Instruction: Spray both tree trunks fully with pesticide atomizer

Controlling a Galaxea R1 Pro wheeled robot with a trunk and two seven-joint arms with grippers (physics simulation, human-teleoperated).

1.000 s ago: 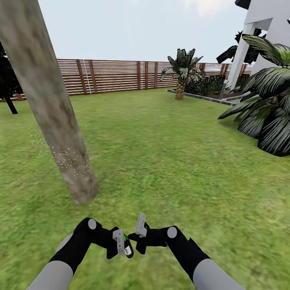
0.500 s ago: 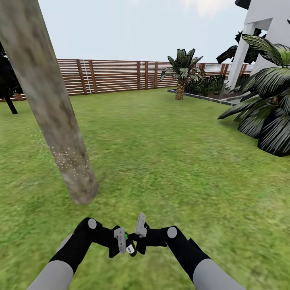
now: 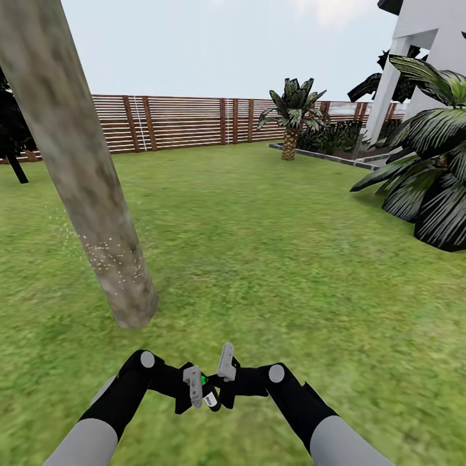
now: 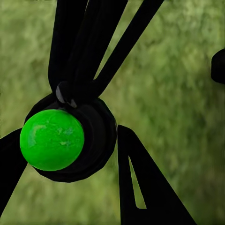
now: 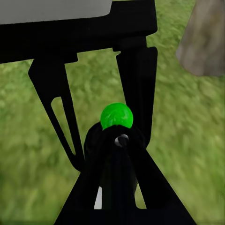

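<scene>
Since the earlier frames, almost nothing shifted: left end effector nudged slightly toward the right end effector, tree trunk and lawn unchanged. Pinched by the left end effector: the pesticide atomizer, black with a green ball tip, low over the grass beside the speckled trunk; right end effector's grip impossible to tell. No readable writing anywhere; slatted fence and palm beyond.

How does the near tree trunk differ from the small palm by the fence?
The tree trunk is thick, pale, mottled and bare, tilted in the head view, with pale specks low down. The palm is short and upright, with a scaly brown trunk and a dark leafy crown in view. Both stand on the lawn.
</scene>
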